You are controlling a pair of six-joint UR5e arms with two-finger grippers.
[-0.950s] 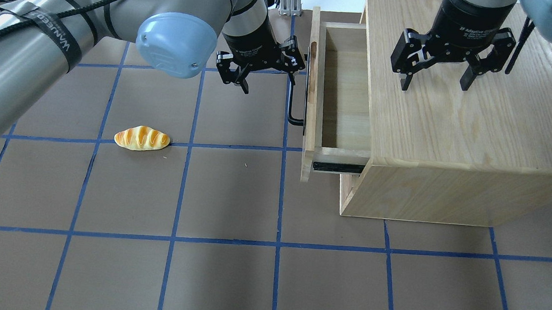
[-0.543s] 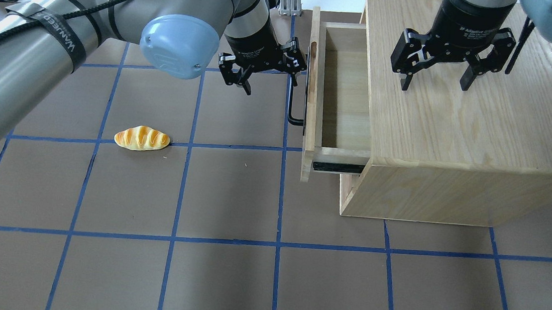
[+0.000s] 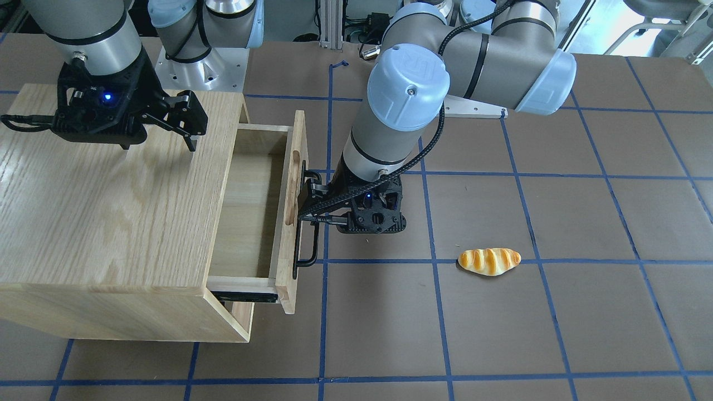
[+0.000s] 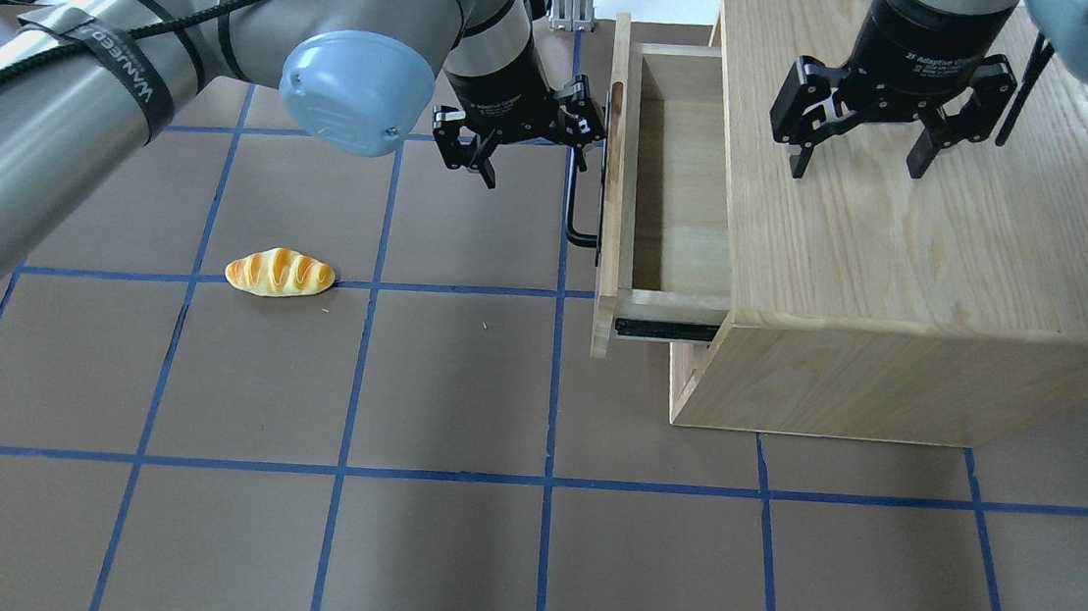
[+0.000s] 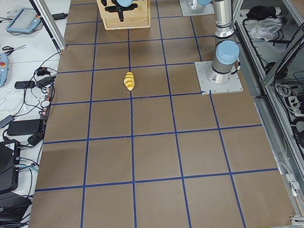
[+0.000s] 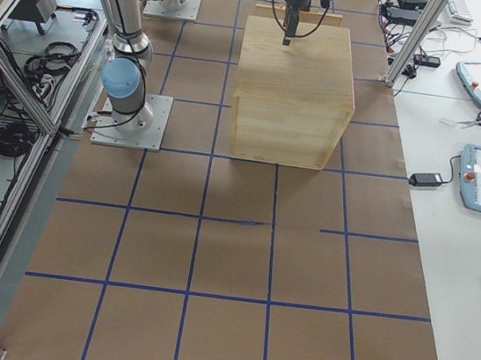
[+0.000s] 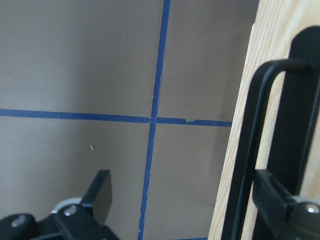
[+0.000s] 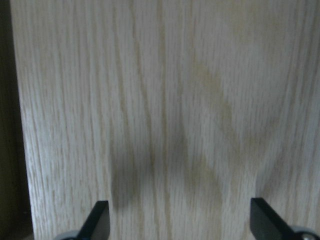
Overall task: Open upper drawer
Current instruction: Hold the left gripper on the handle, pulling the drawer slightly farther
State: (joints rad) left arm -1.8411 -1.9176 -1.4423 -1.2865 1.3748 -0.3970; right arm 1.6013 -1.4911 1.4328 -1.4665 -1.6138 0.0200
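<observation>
- The upper drawer (image 4: 611,252) is seen partly drawn out of the oak cabinet (image 4: 901,278), towards the robot's left, with its black slide rail exposed at the near side.
- The step in hand is judged to be the pull itself, and a good part of the drawer's travel appears to be covered.
- The left gripper (image 4: 532,159) is held against the drawer front with its jaws spread. One finger is hooked between the bar handle (image 4: 573,200) and the panel, and the other is left out over the table (image 4: 444,553). Nothing is clamped.
- The right gripper (image 4: 857,170) is held over the cabinet top with its jaws released and nothing between them. Whether the tips touch the wood cannot be told.
- For the next move, a straight pull away from the cabinet is called for, in line with the rail, so that the hooked finger is not slipped off the bar.
- In the exposed part of the drawer only bare wood is seen. The part under the cabinet top is hidden.
- A bread roll (image 4: 280,273) is laid on the table, well apart from the drawer.
</observation>
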